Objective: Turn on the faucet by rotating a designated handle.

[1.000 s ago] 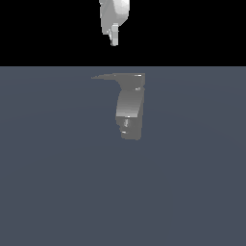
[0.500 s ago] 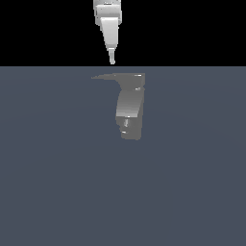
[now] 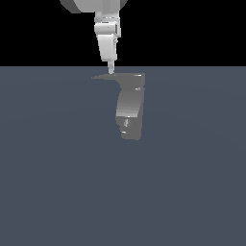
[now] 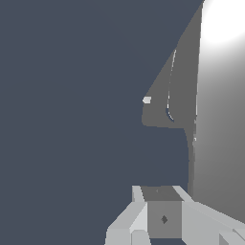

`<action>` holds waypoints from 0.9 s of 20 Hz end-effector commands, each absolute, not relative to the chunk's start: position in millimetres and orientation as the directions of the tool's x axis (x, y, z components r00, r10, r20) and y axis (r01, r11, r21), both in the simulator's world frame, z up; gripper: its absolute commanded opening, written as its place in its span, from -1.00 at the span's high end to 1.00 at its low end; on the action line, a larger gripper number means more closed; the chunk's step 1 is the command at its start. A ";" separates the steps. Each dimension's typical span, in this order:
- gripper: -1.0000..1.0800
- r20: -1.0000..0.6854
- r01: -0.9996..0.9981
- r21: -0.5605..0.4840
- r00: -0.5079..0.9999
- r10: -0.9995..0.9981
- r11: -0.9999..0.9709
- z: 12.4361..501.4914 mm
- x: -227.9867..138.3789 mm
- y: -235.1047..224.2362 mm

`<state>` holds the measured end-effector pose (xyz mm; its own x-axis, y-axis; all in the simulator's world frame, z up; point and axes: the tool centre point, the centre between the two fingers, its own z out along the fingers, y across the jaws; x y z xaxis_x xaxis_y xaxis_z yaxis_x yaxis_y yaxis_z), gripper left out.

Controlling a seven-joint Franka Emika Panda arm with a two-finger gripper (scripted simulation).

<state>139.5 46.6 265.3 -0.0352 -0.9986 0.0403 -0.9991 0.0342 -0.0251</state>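
Observation:
The faucet (image 3: 129, 108) is a small grey metallic fixture standing upright on the dark floor, with a stepped darker base. Its handle (image 3: 106, 77) is a thin dark blade projecting from the flat top toward the exterior view's left. My gripper (image 3: 111, 71) hangs straight down from above, fingers together in one narrow tip, empty, at or just above the handle's upper face. In the wrist view the faucet (image 4: 220, 119) shows as a bright grey mass beside the closed fingers (image 4: 139, 215). I cannot pick out the handle there.
A flat dark blue-grey floor (image 3: 57, 182) surrounds the faucet on all sides. The white arm (image 3: 106, 29) comes down from the top of the exterior view against a black background.
The gripper has come down from the top of the exterior view until its tip is at the handle. The faucet and handle have not moved.

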 end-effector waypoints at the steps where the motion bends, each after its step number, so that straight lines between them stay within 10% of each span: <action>1: 1.00 0.036 -0.998 -0.027 -0.054 -0.998 0.053 260.7 142.6 47.9; 18: 1.00 0.000 -0.999 0.000 -0.048 -0.999 0.048 248.2 136.4 85.2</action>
